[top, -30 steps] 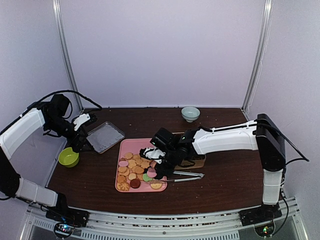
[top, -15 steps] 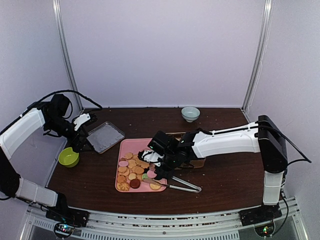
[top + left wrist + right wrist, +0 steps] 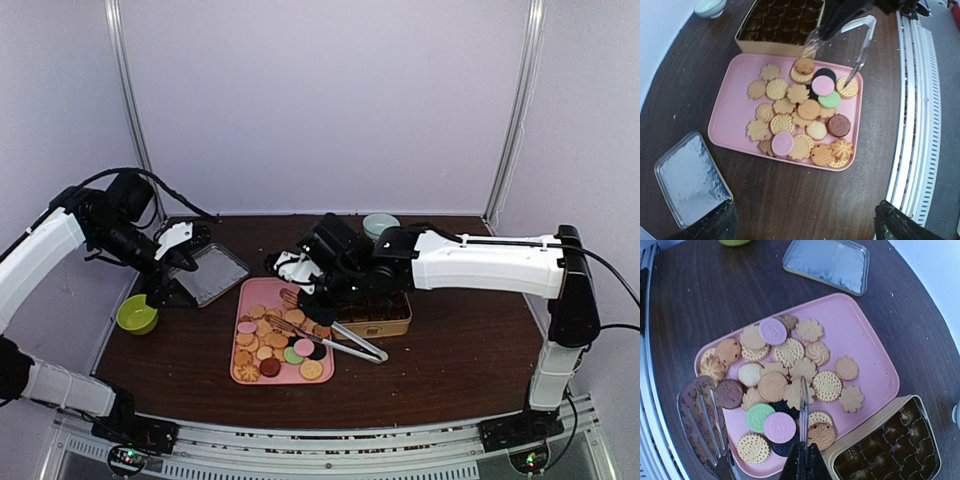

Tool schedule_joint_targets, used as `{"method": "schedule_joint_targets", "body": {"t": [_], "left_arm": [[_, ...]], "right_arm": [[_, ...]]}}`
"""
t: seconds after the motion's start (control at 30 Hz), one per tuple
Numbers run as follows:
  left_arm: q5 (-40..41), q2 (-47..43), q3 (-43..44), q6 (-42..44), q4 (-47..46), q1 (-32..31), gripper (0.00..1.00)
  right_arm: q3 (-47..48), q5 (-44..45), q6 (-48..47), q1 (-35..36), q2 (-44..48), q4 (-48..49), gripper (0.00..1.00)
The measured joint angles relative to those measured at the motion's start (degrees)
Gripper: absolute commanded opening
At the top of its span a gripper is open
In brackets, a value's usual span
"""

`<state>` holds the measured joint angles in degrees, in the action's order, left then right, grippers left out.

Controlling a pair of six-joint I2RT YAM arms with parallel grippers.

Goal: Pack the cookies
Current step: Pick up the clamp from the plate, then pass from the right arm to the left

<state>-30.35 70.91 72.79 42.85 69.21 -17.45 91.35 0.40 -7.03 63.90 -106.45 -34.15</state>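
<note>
Ridged, flower-shaped cookies (image 3: 785,123) lie on a glossy pink tray (image 3: 735,115). The right gripper (image 3: 302,289) pinches metal tongs (image 3: 350,345); the left gripper (image 3: 805,225) is spread above the dark wooden table (image 3: 450,350).

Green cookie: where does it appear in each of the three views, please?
Top external: green cookie, at the near end of the pink tray.
Left wrist: green cookie, right of picture centre, next to a pink cookie.
Right wrist: green cookie, lower left, beside the same pink cookie.
Shared landmark: the pink tray.

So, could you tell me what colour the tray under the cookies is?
Pink; the tray shows best in the left wrist view.
</note>
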Motion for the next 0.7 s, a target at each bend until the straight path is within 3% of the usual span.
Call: {"method": "schedule_joint_targets", "body": {"t": [0.27, 0.47, 0.7], "left_arm": [[-6.36, -5.33, 4.90, 0.90, 2.80, -6.03, 0.87], [-6.60, -9.94, -0.13, -1.38, -2.10, -14.49, 0.71], [-4.92, -8.94, -1.27, -3.87, -5.44, -17.70, 0.60]], "right_arm": [[8.09, -3.02, 4.37, 1.05, 0.04, -1.99, 0.00], [10.95, -5.64, 6.19, 2.80, -0.31, -2.56, 0.00], [14.60, -6.34, 6.40, 4.26, -2.69, -4.26, 0.00]]}}
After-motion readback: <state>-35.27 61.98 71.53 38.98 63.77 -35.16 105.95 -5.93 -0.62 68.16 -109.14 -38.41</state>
